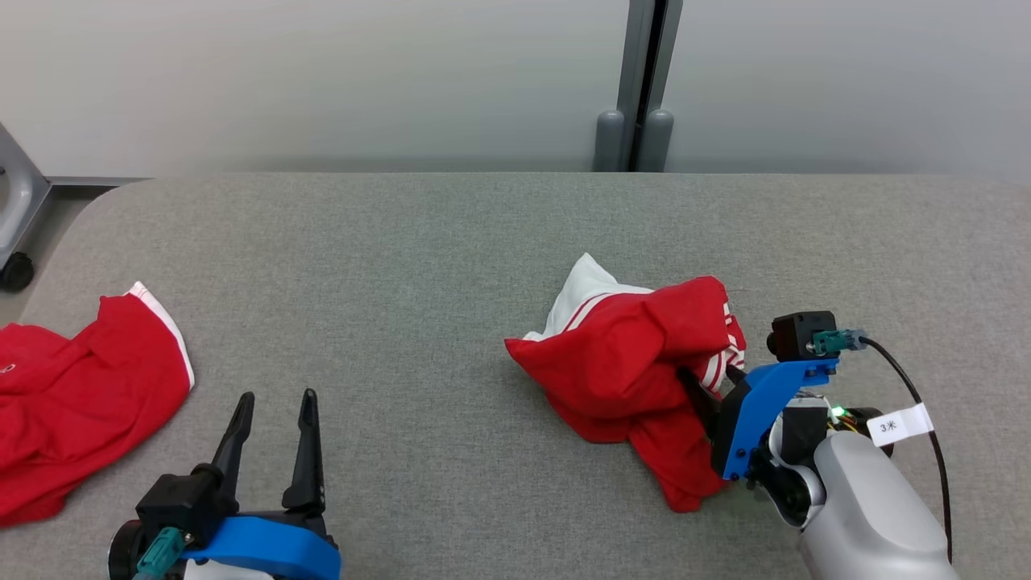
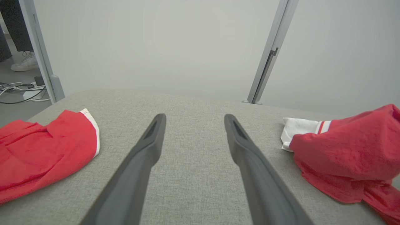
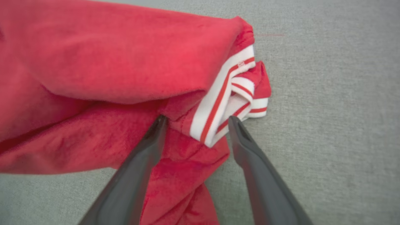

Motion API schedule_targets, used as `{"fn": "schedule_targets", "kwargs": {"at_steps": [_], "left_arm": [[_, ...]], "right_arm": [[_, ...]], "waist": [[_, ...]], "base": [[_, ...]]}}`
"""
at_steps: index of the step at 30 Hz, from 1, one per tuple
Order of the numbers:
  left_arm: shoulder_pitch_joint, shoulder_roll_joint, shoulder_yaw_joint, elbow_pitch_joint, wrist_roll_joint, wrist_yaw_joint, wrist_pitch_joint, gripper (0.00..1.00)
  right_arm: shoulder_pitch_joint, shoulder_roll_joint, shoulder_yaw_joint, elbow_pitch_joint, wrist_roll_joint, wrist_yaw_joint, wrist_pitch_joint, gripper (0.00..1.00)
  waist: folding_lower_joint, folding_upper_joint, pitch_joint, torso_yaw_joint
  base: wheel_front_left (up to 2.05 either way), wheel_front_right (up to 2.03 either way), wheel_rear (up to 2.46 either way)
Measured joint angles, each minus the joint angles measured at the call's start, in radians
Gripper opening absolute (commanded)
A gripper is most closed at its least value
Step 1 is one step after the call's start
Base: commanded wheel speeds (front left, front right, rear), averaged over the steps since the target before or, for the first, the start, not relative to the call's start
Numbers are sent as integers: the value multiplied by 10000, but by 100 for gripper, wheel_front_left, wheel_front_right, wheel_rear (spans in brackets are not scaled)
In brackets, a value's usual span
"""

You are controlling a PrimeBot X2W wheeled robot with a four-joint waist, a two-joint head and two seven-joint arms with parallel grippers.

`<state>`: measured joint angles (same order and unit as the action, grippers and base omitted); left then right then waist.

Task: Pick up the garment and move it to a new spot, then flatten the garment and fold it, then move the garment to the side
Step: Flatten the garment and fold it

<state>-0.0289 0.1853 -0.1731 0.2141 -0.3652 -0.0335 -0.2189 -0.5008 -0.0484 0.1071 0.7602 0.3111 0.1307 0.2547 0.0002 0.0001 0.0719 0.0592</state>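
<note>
Straddling the striped cuff (image 3: pixel 225 93) of the crumpled red garment (image 1: pixel 620 362) from its 4 o'clock, the right gripper (image 3: pixel 195 120) has its jaws fully spread and nothing pinched yet; it likely picked that bunched edge as a thick, easy bite for the lift. The heap sits on the grey table (image 1: pixel 443 242) at about 3 o'clock from centre. At 7 o'clock the left gripper (image 1: pixel 277 395) is equally wide and empty over bare table, clear of the second red garment (image 1: pixel 72 395) at 9 o'clock, probably parked until flattening.

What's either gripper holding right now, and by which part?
Nothing held: right gripper open, fingers straddling striped trim of the crumpled garment; left gripper open over the table.
</note>
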Motion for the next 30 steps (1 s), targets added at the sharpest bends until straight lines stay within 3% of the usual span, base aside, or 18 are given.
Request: {"fn": "schedule_targets", "kwargs": {"at_steps": [3, 4, 5, 6, 13, 23, 30], "left_arm": [[-56, -31, -111, 71, 48, -63, -31, 100], [-81, -25, -134, 86, 54, -75, -38, 100], [-103, -27, -165, 98, 58, -81, -42, 100], [-108, -29, -190, 102, 58, -81, -42, 100], [-103, -44, -230, 138, 35, -69, -111, 100], [87, 27, -196, 21, -17, 65, -178, 100], [108, 35, -293, -140, -23, 77, -205, 100]], "right_arm": [[-355, 2, 111, 610, 236, 0, -161, 100], [-462, 2, 213, 717, 291, 0, -288, 86], [-556, 2, 320, 767, 337, -2, -504, 17], [-670, 8, 397, 809, 341, 0, -734, 0], [-1141, -117, 997, 834, 479, -2, -1639, 0], [-2206, -667, 1875, -1308, 1135, 0, -2071, 0], [-3545, -612, 2495, -2134, 1131, 0, -2021, 0]], "waist": [[0, 0, 6, 89], [0, 0, -4, 113], [-1, 0, -15, 127], [-1, -1, -24, 133], [-1, 0, -214, 102], [-3, -1, -643, 33], [-2, -1, -597, 246]], "base": [[0, 0, 0], [0, 0, 0], [0, 0, 0], [0, 0, 0], [0, 0, 0], [0, 0, 0], [0, 0, 0]]}}
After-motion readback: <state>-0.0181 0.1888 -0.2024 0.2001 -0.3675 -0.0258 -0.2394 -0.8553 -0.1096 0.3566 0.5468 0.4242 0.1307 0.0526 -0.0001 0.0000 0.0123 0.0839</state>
